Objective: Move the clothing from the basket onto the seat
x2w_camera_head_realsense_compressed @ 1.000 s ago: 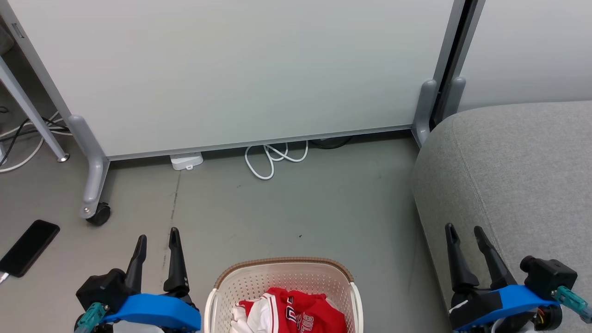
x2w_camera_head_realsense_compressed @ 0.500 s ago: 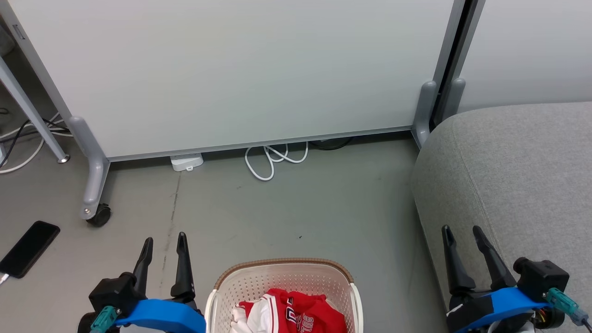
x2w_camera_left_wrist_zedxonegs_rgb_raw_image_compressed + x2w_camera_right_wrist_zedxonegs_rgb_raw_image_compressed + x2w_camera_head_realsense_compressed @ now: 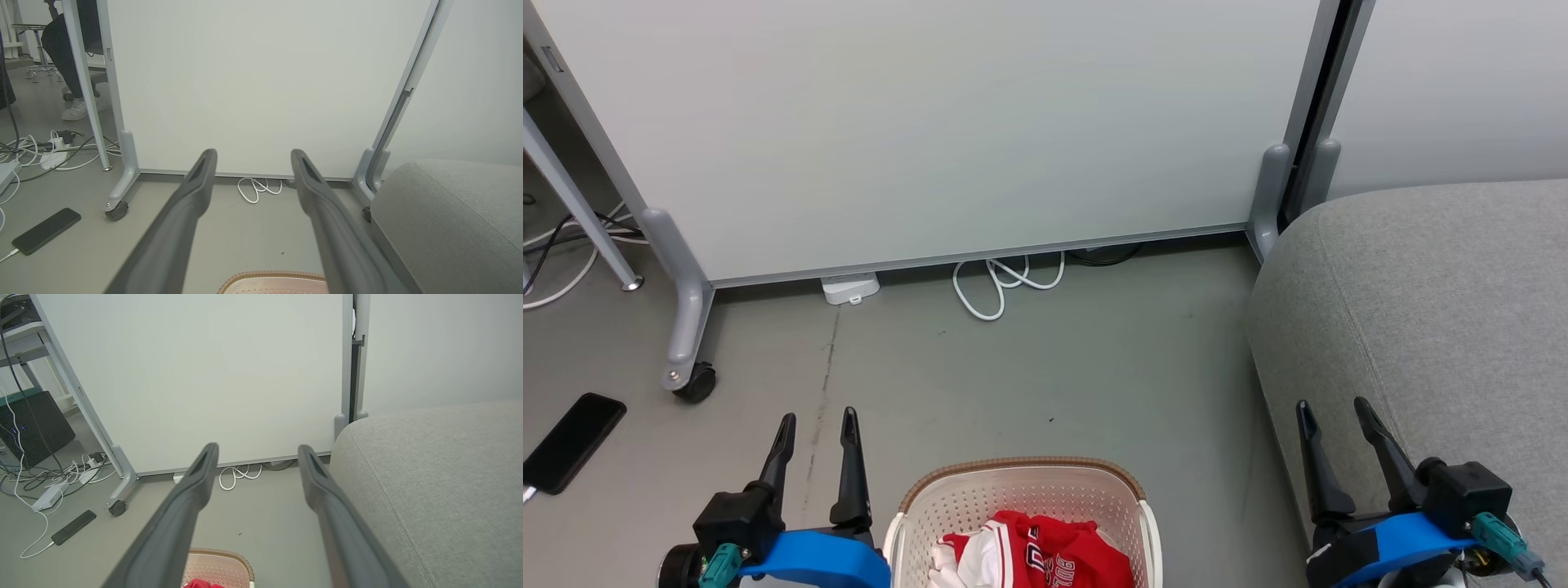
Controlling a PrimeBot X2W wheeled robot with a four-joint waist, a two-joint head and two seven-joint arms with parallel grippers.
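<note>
The large grey fabric-upholstered seat (image 3: 1421, 310) fills the floor's right edge. The cream-white perforated plastic basket (image 3: 1021, 496), rimmed in brown weave, stands at the floor's near edge, apart from the seat. The soft red clothing with white trim (image 3: 1058, 557) lies bunched inside it. The left gripper (image 3: 818, 415), just left of the basket, and the right gripper (image 3: 1331, 403), before the seat's front, both spread wide, empty.

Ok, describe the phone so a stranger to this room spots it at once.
Start at the big white panel and follow its left leg down to the black caster. Left of that caster, flat on the grey floor, lies the phone. It is the one thin black slab, a white cable in its near end.
</note>
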